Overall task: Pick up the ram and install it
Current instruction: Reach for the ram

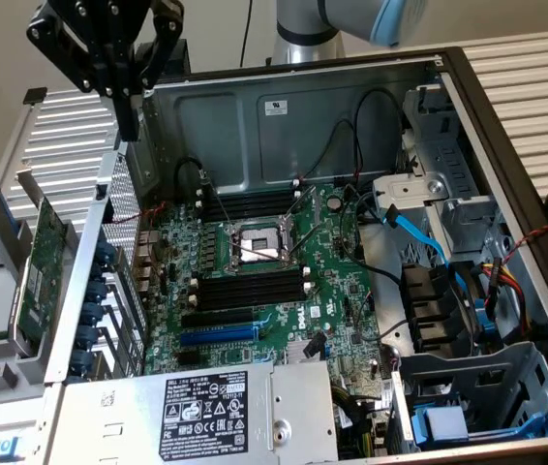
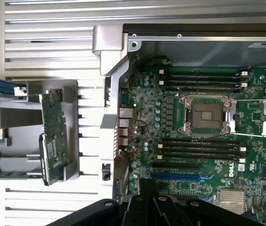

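Step in hand: reaching for the ram. By my reading nothing has been picked up and nothing installed.
My fingers [image 1: 130,126]: pressed together with nothing between them, hanging high over the far corner of the computer case [image 1: 226,136] at the exterior view's left.
The ram [image 2: 11,174]: I take it to be the narrow green strip standing on edge in the grey holder [image 2: 83,117], along the holder's edge nearest the exterior camera. The holder sits on the slatted worktop [image 2: 48,42] just beside the case. One end of the strip is cut off, so I am not certain.
Not to confuse: the wider expansion card [image 2: 53,136] with its metal bracket stands upright in the same holder, at the side facing the case. Its end is close to the strip.
Memory slots [image 2: 201,148]: black banks lie on either side of the CPU socket [image 2: 205,115], and all of them look empty.
Doing it well: my fingers have to spread before I descend, because closed they cannot straddle so thin a board. I would turn my wrist so the pads meet the two flat faces near the middle of its length, then pinch only the upper edge.
Watch for: the card's bracket is close beside my way down. An off-centre pinch would likely let the stick tilt.
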Available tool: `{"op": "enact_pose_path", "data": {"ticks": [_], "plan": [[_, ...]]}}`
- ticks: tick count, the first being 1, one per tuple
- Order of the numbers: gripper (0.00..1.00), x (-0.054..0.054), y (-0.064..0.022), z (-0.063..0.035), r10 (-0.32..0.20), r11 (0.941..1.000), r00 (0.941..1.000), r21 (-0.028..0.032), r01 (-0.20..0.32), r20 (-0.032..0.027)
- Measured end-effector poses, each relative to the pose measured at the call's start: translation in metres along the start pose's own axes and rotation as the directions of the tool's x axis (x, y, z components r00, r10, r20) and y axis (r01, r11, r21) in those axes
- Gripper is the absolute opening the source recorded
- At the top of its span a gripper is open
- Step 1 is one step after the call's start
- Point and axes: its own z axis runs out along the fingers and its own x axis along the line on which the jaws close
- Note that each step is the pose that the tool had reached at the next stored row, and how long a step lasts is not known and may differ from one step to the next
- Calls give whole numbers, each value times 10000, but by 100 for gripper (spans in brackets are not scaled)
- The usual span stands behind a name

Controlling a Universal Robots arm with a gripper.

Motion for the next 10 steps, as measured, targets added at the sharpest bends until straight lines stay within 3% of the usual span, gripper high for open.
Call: {"op": "enact_pose_path", "data": {"ticks": [6,8,10], "plan": [[10,150,-3,17,-3,10000,9994,5,3,-336],[10,214,-4,25,-5,10000,9992,7,5,-394],[10,303,-5,37,-7,10000,9992,6,8,-399]]}}
